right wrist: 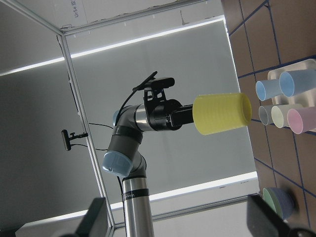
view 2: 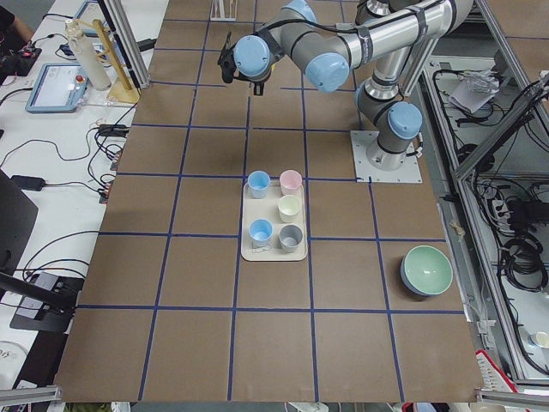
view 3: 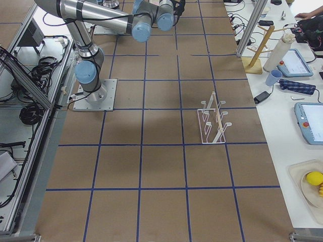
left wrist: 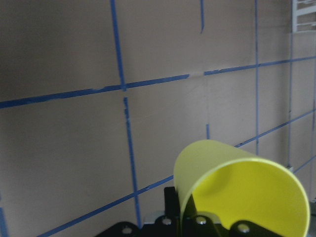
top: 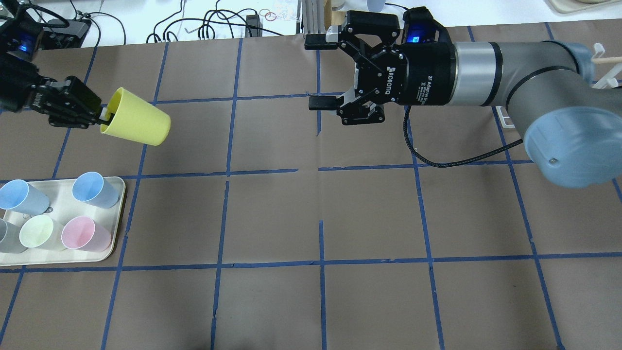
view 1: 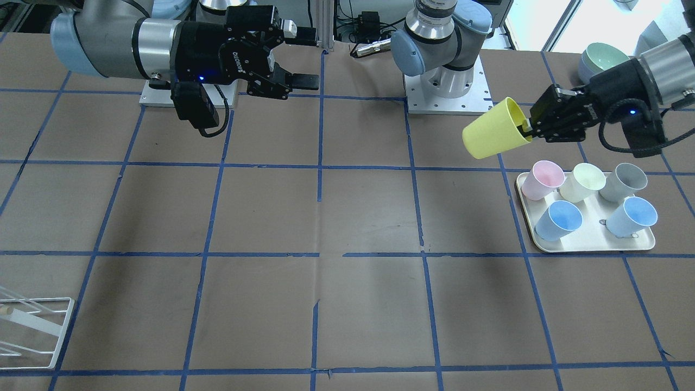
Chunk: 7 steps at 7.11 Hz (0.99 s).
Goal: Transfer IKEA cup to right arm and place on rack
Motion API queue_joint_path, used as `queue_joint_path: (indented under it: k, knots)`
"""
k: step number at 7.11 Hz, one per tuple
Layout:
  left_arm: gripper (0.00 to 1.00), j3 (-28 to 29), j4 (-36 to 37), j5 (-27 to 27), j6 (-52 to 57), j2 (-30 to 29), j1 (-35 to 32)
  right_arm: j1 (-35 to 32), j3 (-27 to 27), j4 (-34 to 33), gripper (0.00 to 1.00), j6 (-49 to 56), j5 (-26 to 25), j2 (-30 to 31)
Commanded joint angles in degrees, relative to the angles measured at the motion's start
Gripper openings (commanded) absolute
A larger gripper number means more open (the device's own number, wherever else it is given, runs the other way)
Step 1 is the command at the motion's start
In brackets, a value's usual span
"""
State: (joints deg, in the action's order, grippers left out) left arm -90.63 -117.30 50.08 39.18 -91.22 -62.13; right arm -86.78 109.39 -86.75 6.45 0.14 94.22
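Left gripper (top: 103, 115): you find it in the air over the left end of the bench, reaching in from that end with its wrist slanting downward and its fingers pointing toward the right end. It is clamped on the mouth rim of the IKEA cup.
Cable (view 1: 624, 142): a ribbed black loop hangs at this wrist.
IKEA cup (top: 138, 124): bright yellow, held clear of the bench surface and tilted about halfway, base downward. The mouth is at the left gripper and the closed base points toward the right end.
Tray (top: 120, 194): cream, flat on the bench toward the left end, about midway between the robot's edge and your edge.
Cups (top: 90, 187): five stand on the tray, namely two light blue, one pale cream-yellow, one pink and one grey.
Bowl (view 2: 426, 270): pale green, near the left end by the robot's edge.
Right gripper (top: 320, 73): raised above the middle of the bench, lying level, and facing the left end and the cup. Its fingers are spread wide with nothing between them, and it is well apart from the cup.
Right arm (top: 510, 73): stretched nearly horizontal from the right end, forearm and wrist in line.
Rack (view 3: 214, 121): white wire, standing on the bench toward the right end on your side, with nothing hanging on it.
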Motion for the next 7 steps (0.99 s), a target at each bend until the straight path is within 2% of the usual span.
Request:
queue_joint_path:
  k: [1,3,6,7]
  knots:
    - [0.0,-5.8,-3.7,-14.7,-1.7,2.8,-2.6,0.0,-0.1,0.0,1.0,0.4,0.2,-0.2]
    - [0.0,-10.6,-4.2,-23.8,-1.6,5.5,-3.8,0.3,-0.1,-0.1,1.0,0.4,0.2,-0.3]
    - [0.0,-10.7,-7.2,-35.5,-2.2,6.4,-9.5,0.3,-0.1,-0.5,1.0,0.3,3.4,-1.9]
    - [0.0,-10.9,-7.2,-36.4,-2.5,6.4,-11.8,0.3,-0.4,-0.5,1.0,0.0,3.5,-1.9]
